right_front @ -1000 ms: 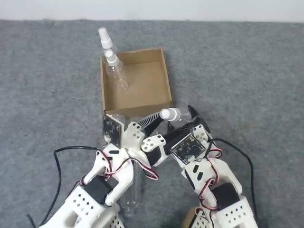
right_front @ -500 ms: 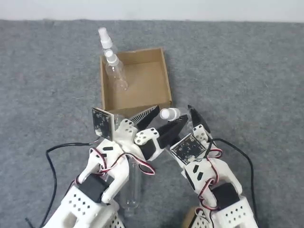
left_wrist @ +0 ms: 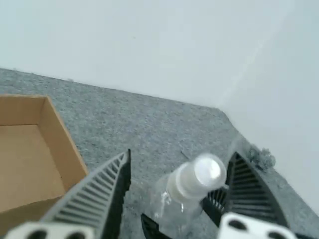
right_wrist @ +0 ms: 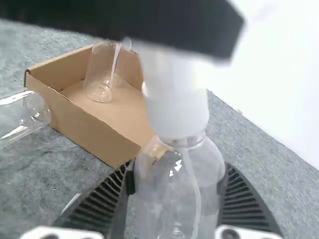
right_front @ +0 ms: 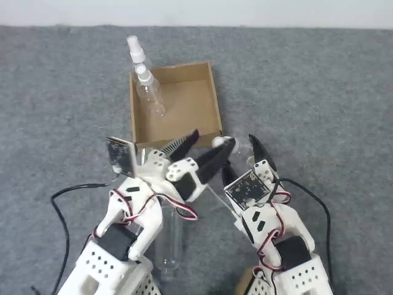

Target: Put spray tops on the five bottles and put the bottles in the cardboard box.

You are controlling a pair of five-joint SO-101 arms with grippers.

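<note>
— Bottles: how much is done?
— Nearest, a lying bottle (right_front: 169, 243) is seen on the carpet (right_front: 319, 92) under the left arm (right_front: 132, 215), its neck in view. Just beyond, the held bottle (right_wrist: 174, 194) is gripped upright by the right gripper (right_front: 238, 157), with a spray top (left_wrist: 199, 174) seated on it; tightness cannot be told. The left gripper (left_wrist: 180, 156) is spread wide, either side of that top.
— And the box (right_front: 209, 104)?
— A boxed bottle (right_front: 150, 92), capped, is leaned in its far left corner; a far top (right_front: 134, 49) is seen just beyond it. Most is judged undone.
</note>
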